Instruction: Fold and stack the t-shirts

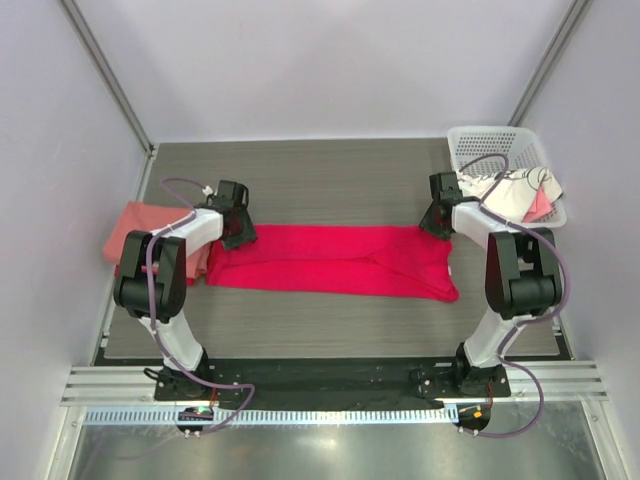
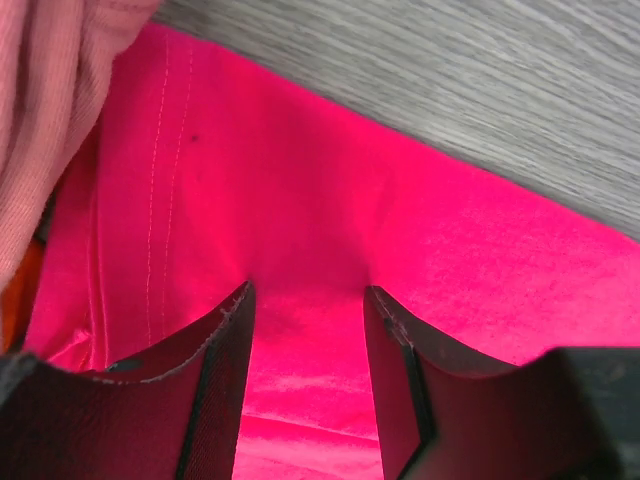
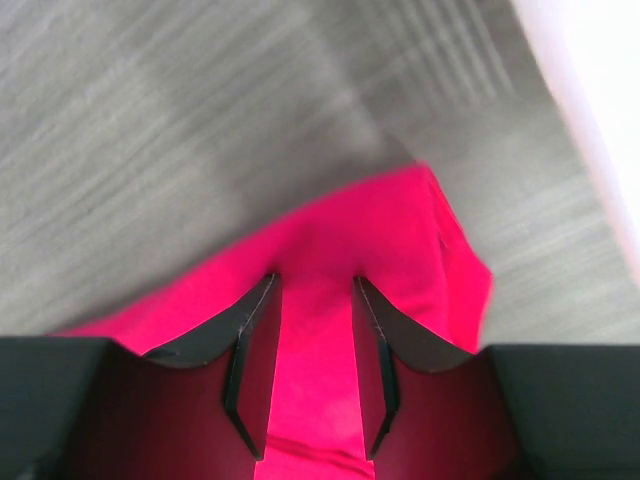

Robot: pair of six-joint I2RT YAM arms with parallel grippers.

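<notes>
Crimson t-shirt (image 1: 335,262) spread flat, left pincer (image 2: 308,288) and right pincer (image 3: 315,278) apart astride its edge, salmon-pink shirt (image 1: 130,225) partly hidden

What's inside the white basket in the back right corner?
A white dark-printed t-shirt, bunched up and spilling over the near rim of the basket. Whatever lies beneath it is covered, so I can't tell.

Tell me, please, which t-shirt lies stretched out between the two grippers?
The bright crimson t-shirt, a long flat strip; the salmon-pink one sits at the left edge, the white printed one in the basket.
</notes>
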